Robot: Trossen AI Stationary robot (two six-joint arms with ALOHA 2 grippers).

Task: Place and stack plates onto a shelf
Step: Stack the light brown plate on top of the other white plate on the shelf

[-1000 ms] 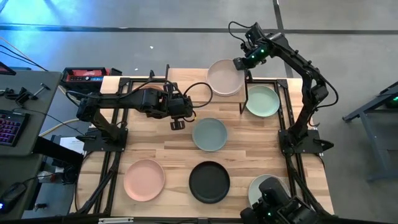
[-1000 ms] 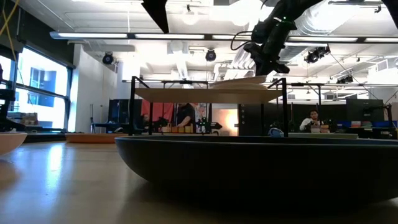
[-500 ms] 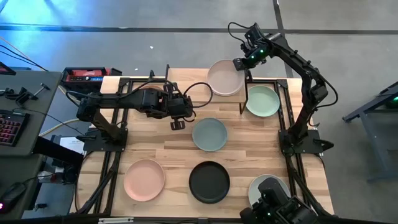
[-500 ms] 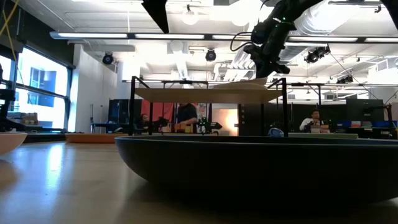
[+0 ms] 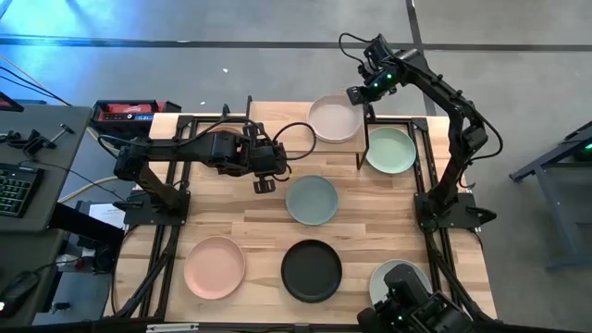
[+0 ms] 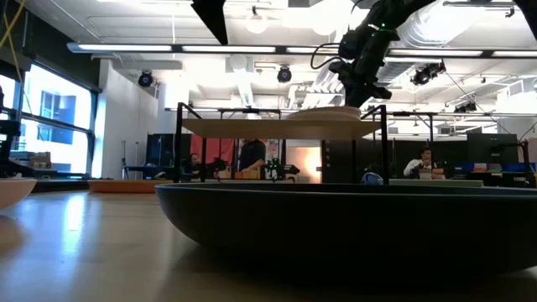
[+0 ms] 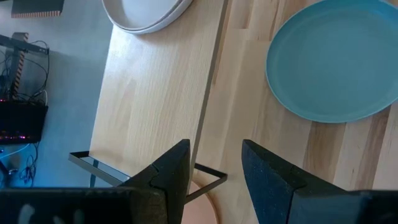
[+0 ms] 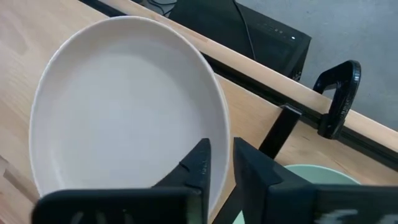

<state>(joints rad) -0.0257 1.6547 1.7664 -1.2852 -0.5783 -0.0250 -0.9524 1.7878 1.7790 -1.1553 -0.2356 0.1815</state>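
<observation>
Right tool (image 5: 355, 93) sits at the right rim of the white plate (image 5: 334, 117) lying on the shelf (image 6: 277, 126) at the bench's far side; fingers straddle the rim, slightly parted, grip unclear. Pale green plate (image 5: 389, 149) lies just right of it. Left tool (image 5: 265, 185), open and empty, hovers mid-bench beside the grey-blue plate (image 5: 312, 199).

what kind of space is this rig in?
Probably a robotics lab or open workshop: exposed white ceiling ducts and strip lights, people at benches behind the wooden table, plus a backlit keyboard on a side desk.
</observation>
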